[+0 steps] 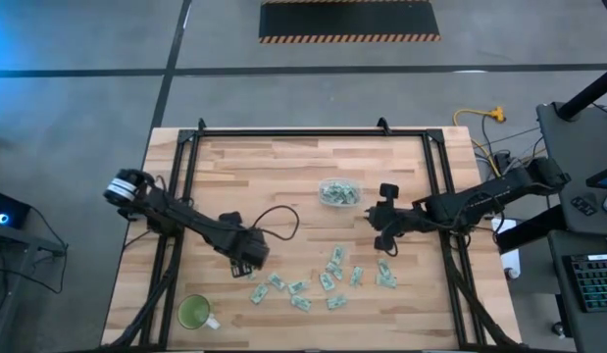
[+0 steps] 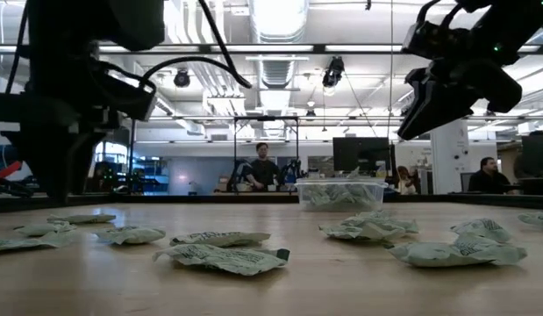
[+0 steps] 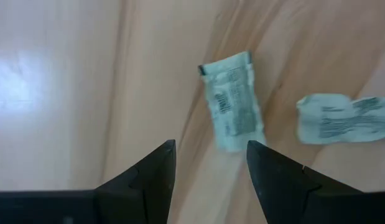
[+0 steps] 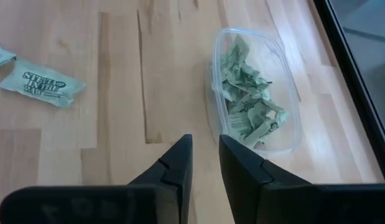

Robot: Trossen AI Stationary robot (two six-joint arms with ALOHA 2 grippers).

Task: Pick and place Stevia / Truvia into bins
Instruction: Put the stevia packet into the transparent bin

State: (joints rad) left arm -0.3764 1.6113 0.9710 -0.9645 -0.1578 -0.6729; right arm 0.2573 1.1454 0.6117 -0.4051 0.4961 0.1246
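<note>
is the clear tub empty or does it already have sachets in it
Not empty. The clear tub holds a crumpled pile of green-and-white sachets, seen through its wall in the low view too.

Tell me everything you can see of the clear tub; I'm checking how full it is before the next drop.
The clear tub is a shallow, see-through plastic container with rounded corners. It sits upright and flat on the wooden table, just right of the middle of the tabletop, with no lid. Inside lies a loose, crumpled heap of pale green sachets, covering most of its floor but not rising above the rim. Nothing touches it from outside.
</note>
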